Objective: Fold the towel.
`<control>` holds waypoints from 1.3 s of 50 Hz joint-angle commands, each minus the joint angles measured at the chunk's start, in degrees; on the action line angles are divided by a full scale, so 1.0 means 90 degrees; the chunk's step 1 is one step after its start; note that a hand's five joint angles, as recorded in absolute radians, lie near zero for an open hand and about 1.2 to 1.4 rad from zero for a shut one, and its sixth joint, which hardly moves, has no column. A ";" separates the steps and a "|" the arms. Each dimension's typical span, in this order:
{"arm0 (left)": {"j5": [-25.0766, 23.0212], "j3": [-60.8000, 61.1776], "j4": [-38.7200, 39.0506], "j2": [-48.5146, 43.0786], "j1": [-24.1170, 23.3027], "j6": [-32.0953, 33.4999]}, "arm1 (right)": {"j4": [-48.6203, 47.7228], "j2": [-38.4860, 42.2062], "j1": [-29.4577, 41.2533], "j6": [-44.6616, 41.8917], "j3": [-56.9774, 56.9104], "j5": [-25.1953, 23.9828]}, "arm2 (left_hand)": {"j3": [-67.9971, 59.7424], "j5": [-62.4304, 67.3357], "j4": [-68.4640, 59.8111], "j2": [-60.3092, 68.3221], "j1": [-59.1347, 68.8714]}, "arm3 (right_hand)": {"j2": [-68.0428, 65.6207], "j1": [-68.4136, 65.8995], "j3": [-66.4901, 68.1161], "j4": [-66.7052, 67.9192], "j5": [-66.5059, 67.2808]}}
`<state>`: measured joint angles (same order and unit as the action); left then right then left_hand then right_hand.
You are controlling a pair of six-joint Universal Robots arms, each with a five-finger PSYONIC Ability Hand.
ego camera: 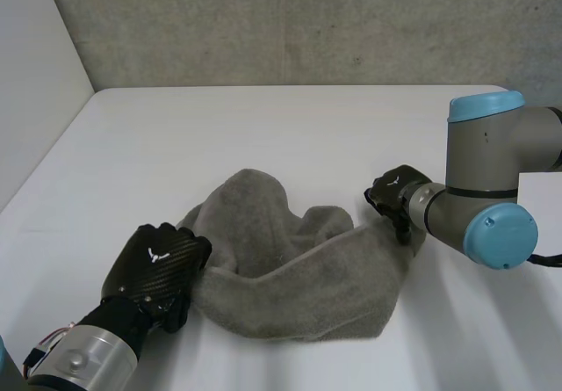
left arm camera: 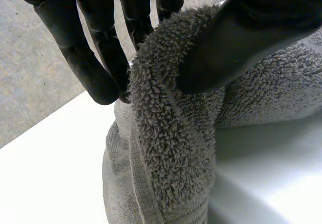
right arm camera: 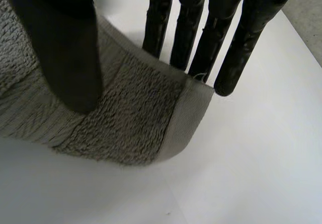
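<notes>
left hand (ego camera: 158,264): black, glossy woven-pattern back, at the towel's near left end. in the left wrist view its broad thumb presses a thick rolled fold of pile against straight, smooth fingers (left arm camera: 75,53), so the cloth is pinched between them.

towel (ego camera: 290,268): grey terry with a shaggy looped pile. it is bunched into a rumpled hump with a sagging middle and lies on the table between the two hands. a flat woven hem band runs along its edge.

right hand (ego camera: 395,196): black, at the towel's far right corner. in the right wrist view the thumb lies on the pile and straight, slim fingers (right arm camera: 201,48) stand behind the hemmed corner, clamping it. the corner's hem curls over.

right arm (ego camera: 492,180): grey cylindrical joint with rounded light-blue caps, just beside the towel's right end.

table (ego camera: 263,127): white, smooth, matte, under and all round the towel.

wall (ego camera: 307,22): grey, rough, mottled concrete, well beyond the towel.
</notes>
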<state>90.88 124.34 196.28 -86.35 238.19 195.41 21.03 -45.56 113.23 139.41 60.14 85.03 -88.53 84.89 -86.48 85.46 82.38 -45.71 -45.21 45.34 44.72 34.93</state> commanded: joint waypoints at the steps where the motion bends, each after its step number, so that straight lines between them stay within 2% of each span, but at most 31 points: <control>1: 0.0000 -0.0105 0.0017 -0.0074 0.0009 0.0006 | 0.0026 -0.0035 0.0006 -0.0012 0.0008 -0.0053 | 0.0948 -0.1655 0.0720 -0.0607 -0.0264 | -0.2377 -0.2433 0.2419 0.2487 0.2464; 2: 0.0000 -0.0163 0.0027 -0.0103 0.0038 0.0006 | 0.0026 -0.0054 -0.0003 -0.0041 -0.0002 -0.0073 | 0.0948 -0.1655 0.0720 -0.0607 -0.0264 | -0.3795 -0.3851 0.3837 0.3906 0.3883; 9: 0.0000 -0.0759 0.0193 -0.0367 0.0254 0.0172 | -0.0110 -0.0123 0.0016 -0.0021 -0.0490 -0.0092 | 0.0948 -0.1655 0.0720 -0.0607 -0.0264 | -0.3810 -0.3865 0.3851 0.3920 0.3897; 11: -0.0010 -0.1371 0.0426 -0.0726 0.0399 0.0765 | -0.0450 -0.0327 0.0026 0.0076 -0.0821 -0.0180 | 0.0948 -0.1655 0.0720 -0.0607 -0.0264 | -0.3810 -0.3865 0.3851 0.3920 0.3897; 12: -0.0010 -0.1374 0.0428 -0.0728 0.0400 0.0768 | -0.0452 -0.0328 0.0026 0.0076 -0.0822 -0.0180 | 0.0948 -0.1655 0.0720 -0.0607 -0.0264 | -0.3810 -0.3865 0.3851 0.3920 0.3897; 13: 0.0000 -0.1732 0.0524 -0.0921 0.0526 0.1155 | -0.0800 -0.0521 0.0035 0.0192 -0.0871 -0.0257 | 0.0948 -0.1655 0.0720 -0.0607 -0.0264 | -0.3810 -0.3865 0.3851 0.3920 0.3897; 14: 0.0000 -0.1736 0.0525 -0.0923 0.0527 0.1159 | -0.1364 -0.0746 0.0055 0.0416 -0.0852 -0.0355 | 0.0948 -0.1655 0.0720 -0.0607 -0.0264 | -0.3810 -0.3865 0.3851 0.3920 0.3897; 15: -0.0009 -0.2123 0.0632 -0.1088 0.0701 0.1536 | -0.1370 -0.0748 0.0055 0.0418 -0.0852 -0.0356 | 0.0948 -0.1655 0.0720 -0.0607 -0.0264 | -0.3810 -0.3865 0.3851 0.3920 0.3897; 16: -0.0010 -0.2571 0.0710 -0.1225 0.0906 0.1878 | -0.2172 -0.1009 0.0045 0.0776 -0.0736 -0.0375 | 0.0948 -0.1655 0.0720 -0.0607 -0.0264 | -0.3810 -0.3865 0.3851 0.3920 0.3897; 17: -0.0010 -0.2576 0.0711 -0.1226 0.0908 0.1881 | -0.2181 -0.1012 0.0045 0.0779 -0.0735 -0.0375 | 0.0948 -0.1655 0.0720 -0.0607 -0.0264 | -0.3810 -0.3865 0.3851 0.3920 0.3897; 19: 0.0039 -0.3770 0.0963 -0.1430 0.1161 0.2329 | -0.4182 -0.1711 -0.0091 0.1809 -0.0201 -0.0317 | 0.0948 -0.1655 0.0720 -0.0607 -0.0264 | -0.3810 -0.3865 0.3851 0.3920 0.3897; 20: 0.0039 -0.3777 0.0965 -0.1431 0.1162 0.2330 | -0.4192 -0.1715 -0.0091 0.1814 -0.0197 -0.0317 | 0.0948 -0.1655 0.0720 -0.0607 -0.0264 | -0.3810 -0.3865 0.3851 0.3920 0.3897; 22: 0.0204 -0.5128 0.1189 -0.1771 0.1220 0.2292 | -0.5807 -0.2472 -0.0421 0.2563 0.0318 -0.0248 | 0.0948 -0.1655 0.0720 -0.0607 -0.0264 | -0.3810 -0.3865 0.3851 0.3920 0.3897; 26: 0.0574 -0.6126 0.1151 -0.1958 0.1240 0.1874 | -0.5823 -0.2769 -0.0716 0.2625 0.0379 -0.0278 | 0.0948 -0.1655 0.0720 -0.0607 -0.0264 | -0.3810 -0.3865 0.3851 0.3920 0.3897; 28: 0.0713 -0.6384 0.1023 -0.1997 0.1220 0.1627 | -0.5124 -0.2711 -0.0765 0.2644 0.0301 -0.0414 | 0.0948 -0.1655 0.0720 -0.0607 -0.0264 | -0.3810 -0.3865 0.3851 0.3920 0.3897; 29: 0.0761 -0.6404 0.0801 -0.1988 0.1249 0.1405 | -0.5120 -0.2711 -0.0765 0.2645 0.0301 -0.0415 | 0.0948 -0.1655 0.0720 -0.0607 -0.0264 | -0.3810 -0.3865 0.3851 0.3920 0.3897; 33: 0.0636 -0.5831 0.0205 -0.1852 0.1279 0.0857 | -0.4195 -0.2740 -0.0736 0.2576 0.0553 -0.0891 | 0.0948 -0.1655 0.0720 -0.0607 -0.0264 | -0.3810 -0.3865 0.3851 0.3920 0.3897; 36: 0.0567 -0.5437 0.0135 -0.1685 0.1279 0.0748 | -0.3901 -0.2798 -0.0746 0.2557 0.0953 -0.1223 | 0.0948 -0.1655 0.0720 -0.0607 -0.0264 | -0.3810 -0.3865 0.3851 0.3920 0.3897; 38: 0.0324 -0.4456 0.0105 -0.1335 0.1289 0.0709 | -0.3793 -0.2847 -0.0746 0.2557 0.1177 -0.1331 | 0.0948 -0.1655 0.0720 -0.0607 -0.0264 | -0.3810 -0.3865 0.3851 0.3920 0.3897; 39: 0.0323 -0.4451 0.0105 -0.1333 0.1289 0.0709 | -0.3792 -0.2848 -0.0746 0.2557 0.1179 -0.1332 | 0.0948 -0.1655 0.0720 -0.0607 -0.0264 | -0.3810 -0.3865 0.3851 0.3920 0.3897; 41: -0.0115 -0.3440 0.0231 -0.1100 0.1279 0.0719 | -0.3685 -0.3032 -0.0755 0.2547 0.1752 -0.1449 | 0.0948 -0.1655 0.0720 -0.0607 -0.0264 | -0.3810 -0.3865 0.3851 0.3920 0.3897; 42: -0.0117 -0.3435 0.0232 -0.1099 0.1279 0.0719 | -0.3685 -0.3033 -0.0755 0.2547 0.1756 -0.1450 | 0.0948 -0.1655 0.0720 -0.0607 -0.0264 | -0.3810 -0.3865 0.3851 0.3920 0.3897; 46: -0.0546 -0.1946 0.0767 -0.0826 0.1318 0.0739 | -0.3675 -0.3257 -0.0746 0.2353 0.2865 -0.1508 | 0.0948 -0.1655 0.0720 -0.0607 -0.0264 | -0.3810 -0.3865 0.3851 0.3920 0.3897; 47: -0.0547 -0.1941 0.0769 -0.0826 0.1318 0.0739 | -0.3675 -0.3287 -0.0746 0.2197 0.3207 -0.1508 | 0.0948 -0.1655 0.0720 -0.0607 -0.0264 | -0.3810 -0.3865 0.3851 0.3920 0.3897; 52: -0.0576 -0.0537 0.1900 -0.0874 0.1561 0.1011 | -0.3675 -0.3336 -0.0765 0.1660 0.4097 -0.1499 | 0.0948 -0.1655 0.0720 -0.0607 -0.0264 | -0.3810 -0.3865 0.3851 0.3920 0.3897; 60: -0.0644 -0.0027 0.2566 -0.1313 0.2030 0.1627 | -0.3752 -0.3755 -0.0873 0.1541 0.5162 -0.1469 | 0.0948 -0.1655 0.0720 -0.0607 -0.0264 | -0.3810 -0.3865 0.3851 0.3920 0.3897; 64: -0.0635 -0.0095 0.2664 -0.1665 0.2051 0.1637 | -0.4064 -0.4057 -0.0941 0.1590 0.5612 -0.1459 | 0.0983 -0.1690 0.0755 -0.0642 -0.0299 | -0.3810 -0.3865 0.3851 0.3920 0.3897; 65: -0.0635 -0.0134 0.2732 -0.1907 0.2060 0.1656 | -0.4065 -0.4058 -0.0941 0.1590 0.5613 -0.1459 | 0.2204 -0.2911 0.1976 -0.1863 -0.1520 | -0.3810 -0.3865 0.3851 0.3920 0.3897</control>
<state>85.13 124.27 219.39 -98.18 256.01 209.45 -13.03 -79.30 105.40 153.01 106.71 71.78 -88.74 84.90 -87.02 85.44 82.41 -75.94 -76.48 76.50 76.48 67.12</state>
